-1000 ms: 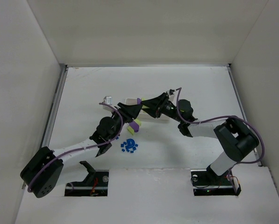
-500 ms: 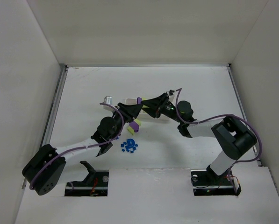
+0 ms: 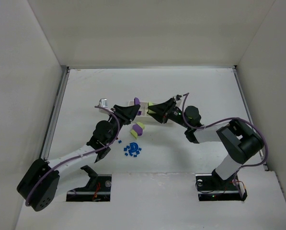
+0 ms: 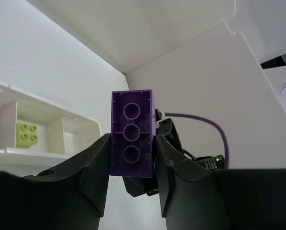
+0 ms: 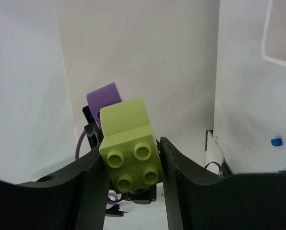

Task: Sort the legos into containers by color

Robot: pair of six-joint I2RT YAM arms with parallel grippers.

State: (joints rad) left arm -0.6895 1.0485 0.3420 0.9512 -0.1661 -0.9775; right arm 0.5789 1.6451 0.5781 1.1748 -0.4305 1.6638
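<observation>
Legos (image 4: 131, 112) clamped: left hand (image 4: 131, 143) purple, right hand (image 5: 131, 153) green.

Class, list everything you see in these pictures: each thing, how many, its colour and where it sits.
tray: one, white, on the table, by the end effectors
tray bricks: one yellow-green, one purple, in separate tray compartments
brick pair: one purple, one yellow-green, touching, on the table
tiny pieces: many, blue, clustered nearer the arm bases
purple brick: one, held off the table
green brick: one, yellow-green, held off the table
left end effector: black, shut on the purple brick
right end effector: black, shut on the green brick
</observation>
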